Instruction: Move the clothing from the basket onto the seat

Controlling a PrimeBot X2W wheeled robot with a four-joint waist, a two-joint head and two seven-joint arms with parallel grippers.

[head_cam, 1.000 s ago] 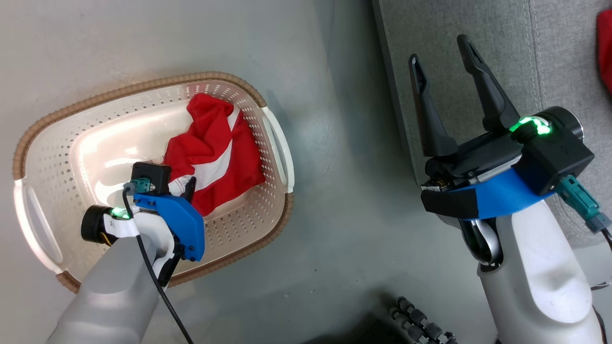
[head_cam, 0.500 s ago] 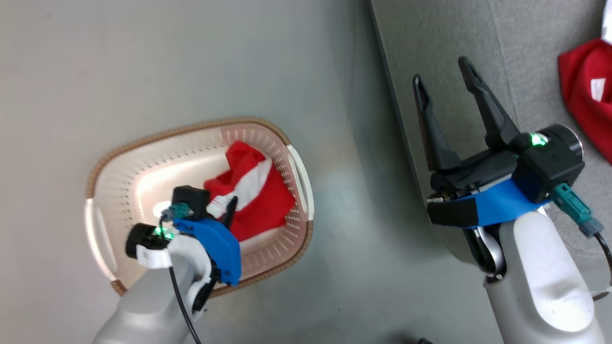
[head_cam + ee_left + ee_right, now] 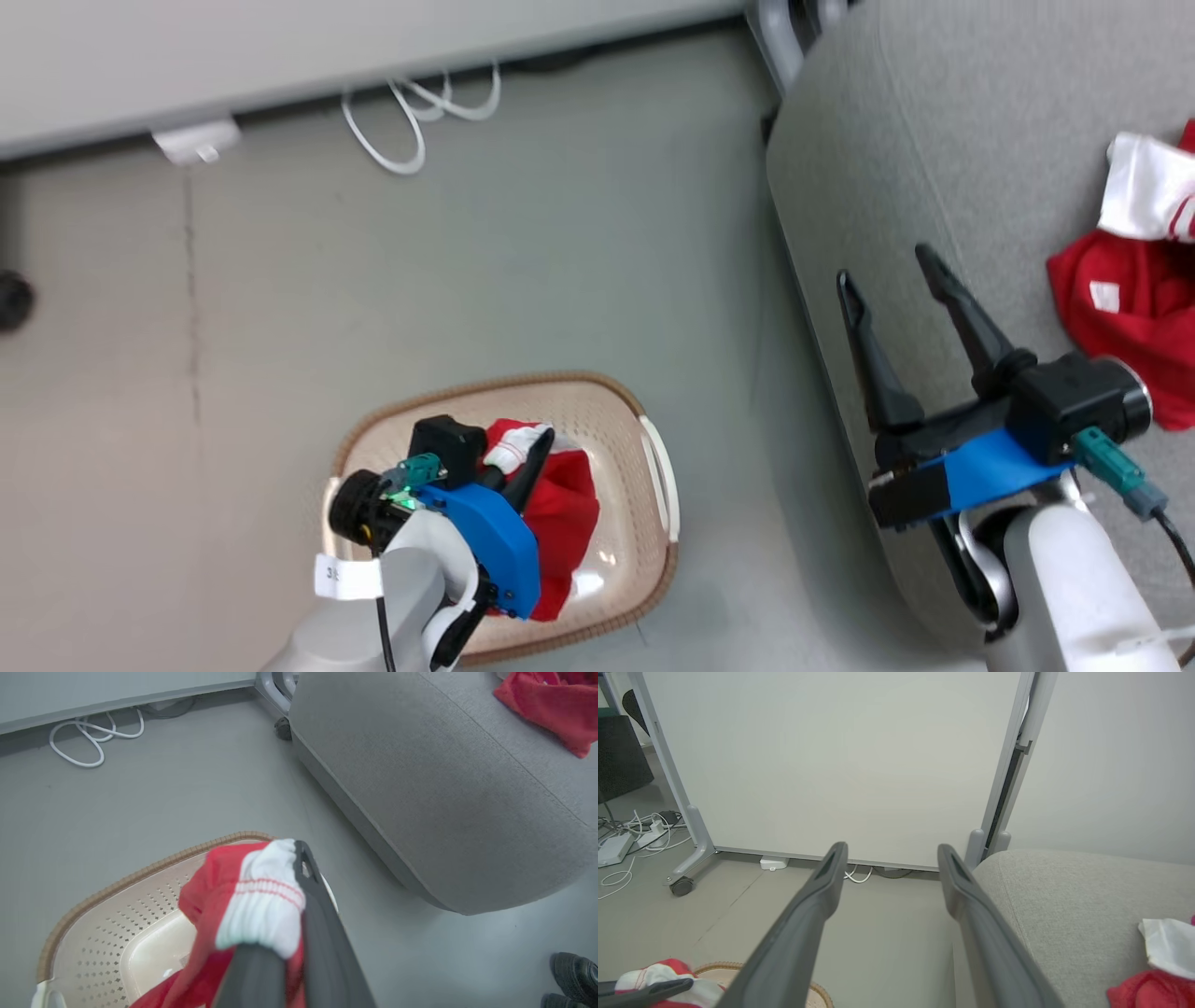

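Observation:
My left gripper (image 3: 537, 439) is shut on the white cuff of a red garment (image 3: 560, 523), which hangs from it over the cream basket (image 3: 653, 457). The left wrist view shows the cuff (image 3: 261, 900) pinched between the dark fingers (image 3: 322, 924) above the basket's brown rim (image 3: 140, 872). A second red and white garment (image 3: 1130, 308) lies on the grey seat (image 3: 934, 140) at the right. My right gripper (image 3: 885, 263) stands open over the seat's near edge, nothing between its fingers (image 3: 803, 924).
White cable loops (image 3: 411, 121) lie on the grey floor by the base of a white panel on castors (image 3: 682, 886). A power strip and more cables (image 3: 612, 849) sit to the left. A dark shoe (image 3: 570, 970) shows beside the seat (image 3: 444, 788).
The head camera has swung, so the whole picture has shifted. The left gripper, shut on the cuff, has lifted the garment up from the basket's floor. The right gripper stays open.

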